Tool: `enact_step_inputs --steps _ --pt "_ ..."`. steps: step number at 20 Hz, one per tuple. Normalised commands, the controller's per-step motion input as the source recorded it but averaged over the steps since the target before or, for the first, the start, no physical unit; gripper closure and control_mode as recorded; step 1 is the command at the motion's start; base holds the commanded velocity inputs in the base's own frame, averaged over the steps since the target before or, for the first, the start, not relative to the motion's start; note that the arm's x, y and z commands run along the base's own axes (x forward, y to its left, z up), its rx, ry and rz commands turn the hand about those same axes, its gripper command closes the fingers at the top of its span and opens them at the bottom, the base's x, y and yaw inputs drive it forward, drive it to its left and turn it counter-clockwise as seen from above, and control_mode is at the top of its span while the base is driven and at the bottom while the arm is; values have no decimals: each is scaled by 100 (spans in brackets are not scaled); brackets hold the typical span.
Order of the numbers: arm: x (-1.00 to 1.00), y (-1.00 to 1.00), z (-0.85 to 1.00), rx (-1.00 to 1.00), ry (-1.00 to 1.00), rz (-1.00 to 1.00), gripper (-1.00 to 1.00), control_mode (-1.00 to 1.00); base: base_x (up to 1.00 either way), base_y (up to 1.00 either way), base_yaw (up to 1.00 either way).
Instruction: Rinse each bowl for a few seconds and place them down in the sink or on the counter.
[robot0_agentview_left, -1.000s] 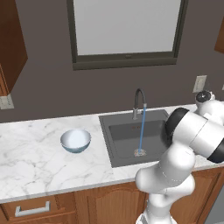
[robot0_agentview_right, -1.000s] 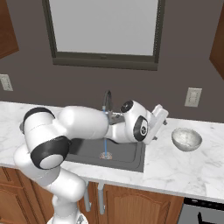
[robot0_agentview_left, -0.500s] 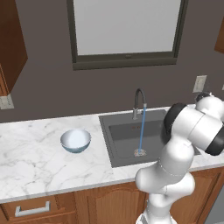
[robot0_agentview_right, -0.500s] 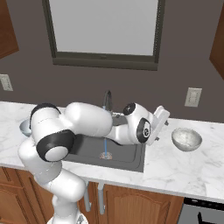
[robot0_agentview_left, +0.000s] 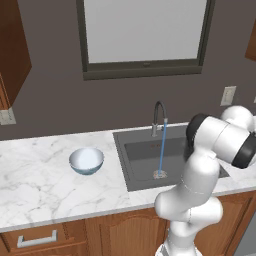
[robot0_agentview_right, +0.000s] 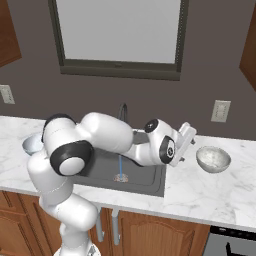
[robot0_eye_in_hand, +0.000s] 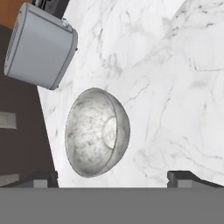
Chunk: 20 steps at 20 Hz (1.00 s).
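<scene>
Gripper (robot0_agentview_right: 186, 145) hangs over the counter (robot0_agentview_right: 210, 192) right of the sink (robot0_agentview_left: 145, 160), fingers spread wide, nothing between them. Speckled bowl (robot0_agentview_right: 213, 159) sits upright on the marble just beyond the fingertips, near but apart. Hand view: speckled bowl ahead, between the two tips, grey toaster (robot0_eye_in_hand: 40, 46) behind it. Blue bowl (robot0_agentview_left: 86, 160) rests on the counter left of the sink, well apart from the arm. Water runs from the faucet (robot0_agentview_left: 159, 116) into the basin. Risks, judged: one finger could meet the rounded outer wall and shove the bowl toward the toaster; a shallow pinch on the rim could let it tip out on the lift
</scene>
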Motion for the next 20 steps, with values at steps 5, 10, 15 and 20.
enact_step_inputs --steps 5,10,15,20 --pt "15 -7 -11 1 1 -3 -100 -100 0 0 0" --pt "11 -11 -11 4 5 -3 -100 -100 0 0 0" --pt "10 -12 -13 6 10 -4 -100 -100 0 0 0" --pt "12 -13 -12 4 6 -3 -100 -100 0 0 0"
